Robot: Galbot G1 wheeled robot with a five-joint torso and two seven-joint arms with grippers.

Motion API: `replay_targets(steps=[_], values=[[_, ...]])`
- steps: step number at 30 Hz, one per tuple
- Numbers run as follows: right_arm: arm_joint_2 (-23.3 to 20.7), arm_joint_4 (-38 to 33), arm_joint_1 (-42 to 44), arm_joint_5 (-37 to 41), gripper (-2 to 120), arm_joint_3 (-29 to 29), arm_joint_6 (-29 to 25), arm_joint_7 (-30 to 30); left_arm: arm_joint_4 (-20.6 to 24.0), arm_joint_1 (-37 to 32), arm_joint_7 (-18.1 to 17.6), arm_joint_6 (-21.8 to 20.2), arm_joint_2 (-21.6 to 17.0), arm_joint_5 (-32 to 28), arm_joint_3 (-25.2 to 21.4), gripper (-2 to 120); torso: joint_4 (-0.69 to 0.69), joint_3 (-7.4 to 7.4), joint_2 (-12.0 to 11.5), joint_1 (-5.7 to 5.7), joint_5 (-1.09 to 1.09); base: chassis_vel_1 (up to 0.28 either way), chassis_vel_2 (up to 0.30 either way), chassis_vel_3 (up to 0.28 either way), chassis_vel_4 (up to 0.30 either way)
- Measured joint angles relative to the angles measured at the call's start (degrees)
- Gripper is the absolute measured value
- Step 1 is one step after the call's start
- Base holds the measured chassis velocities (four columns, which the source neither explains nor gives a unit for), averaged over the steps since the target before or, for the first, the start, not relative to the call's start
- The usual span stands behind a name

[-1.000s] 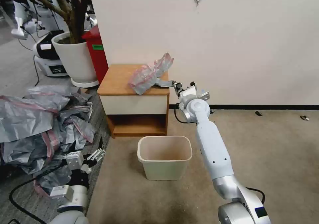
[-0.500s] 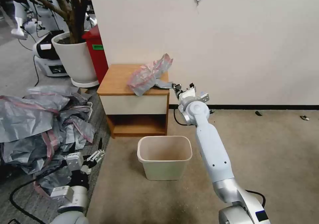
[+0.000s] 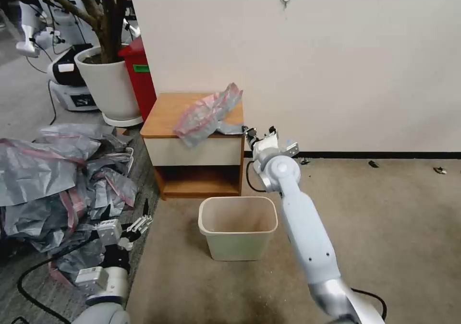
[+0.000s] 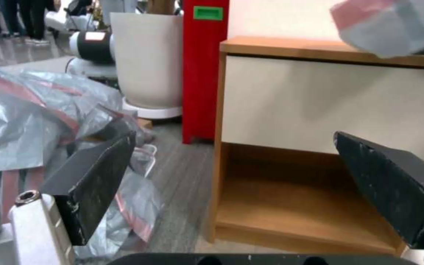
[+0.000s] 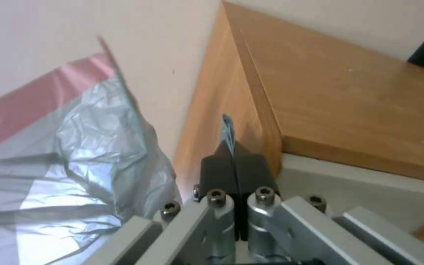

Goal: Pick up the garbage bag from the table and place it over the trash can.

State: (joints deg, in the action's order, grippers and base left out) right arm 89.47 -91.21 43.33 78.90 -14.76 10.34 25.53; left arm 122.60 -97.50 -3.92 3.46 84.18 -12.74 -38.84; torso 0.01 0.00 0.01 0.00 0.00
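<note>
Right now, the garbage bag (image 3: 207, 114) is draped over the front right part of the bench (image 3: 165, 115), with its lower end hanging over the front edge at about 7 o'clock from the bag's middle. A corner of the bag is pinched by the right gripper (image 3: 246, 131), which is held just off the bench's right front corner, at about 4 o'clock from the bag. In the right wrist view, the black fingers (image 5: 222, 167) are seen pressed together on a thin strip of grey plastic, and the bag's pinkish-red rim is seen beside them.

The trash can (image 3: 237, 227) is set on the carpet in front of the bench, at 6 o'clock from it, well apart from the bag.

The left gripper (image 3: 139, 224) is held at about the right gripper's height, at 9 o'clock from the trash can, beside a heap of grey bags (image 3: 53, 175). Its fingers (image 4: 94, 176) are spread wide apart, with nothing held between them.
</note>
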Motion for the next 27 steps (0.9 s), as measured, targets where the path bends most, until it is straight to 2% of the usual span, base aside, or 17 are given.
replay_targets(steps=[2, 3, 7, 9, 11, 16, 27], values=[[-2.2, -4.9, 3.2, 0.5, 0, 0.7, 0.0, 0.4, 0.0, 0.0, 0.0, 0.0, 0.2, 0.0, 0.3, 100, -0.01, 0.0, 0.0, 0.0, 0.0, 0.0, 0.0, 0.0, 0.0], [-2.2, -4.9, 3.2, 0.5, 0, 0.7, 0.0, 0.4, 0.0, 0.0, 0.0, 0.0, 0.2, 0.0, 0.3, 100, -0.01, 0.0, 0.0, 0.0, 0.0, 0.0, 0.0, 0.0, 0.0], [-7.7, -14.5, 13.3, 1.2, 0, 3.3, 0.3, 0.5, 0.2, 0.0, 0.0, 0.0, 0.6, 0.1, 0.6, 100, -0.02, 0.0, 0.0, 0.0, 0.0, 0.0, 0.0, 0.0, 0.0], [-8.6, -15.8, 15.3, 1.1, 0, 4.0, 0.4, 0.5, 0.2, 0.0, 0.0, 0.0, 0.7, 0.2, 0.7, 100, -0.02, 0.0, 0.0, 0.0, 0.01, 0.0, 0.0, 0.0, 0.0], [-10.8, -20.1, 22.9, -1.3, 0, 7.2, 0.6, 0.4, 0.3, 0.0, 0.0, 0.0, 1.1, 0.5, 1.1, 100, -0.02, -0.01, 0.0, 0.0, 0.0, 0.0, 0.0, 0.0, 0.0], [-11.2, -20.4, 30.2, -7.6, 0, 11.0, 0.0, -0.8, 0.5, -0.1, 0.0, 0.1, 2.2, 1.6, 1.9, 100, -0.01, -0.01, 0.0, 0.0, 0.0, 0.0, 0.0, 0.0, 0.0], [-11.4, -17.3, 30.0, -13.6, 0, 12.5, -1.9, -1.0, 1.5, -1.3, 0.1, 1.1, 2.6, 2.2, 2.3, 100, -0.01, 0.0, 0.0, -0.01, 0.0, 0.0, 0.0, 0.0, 0.0]])
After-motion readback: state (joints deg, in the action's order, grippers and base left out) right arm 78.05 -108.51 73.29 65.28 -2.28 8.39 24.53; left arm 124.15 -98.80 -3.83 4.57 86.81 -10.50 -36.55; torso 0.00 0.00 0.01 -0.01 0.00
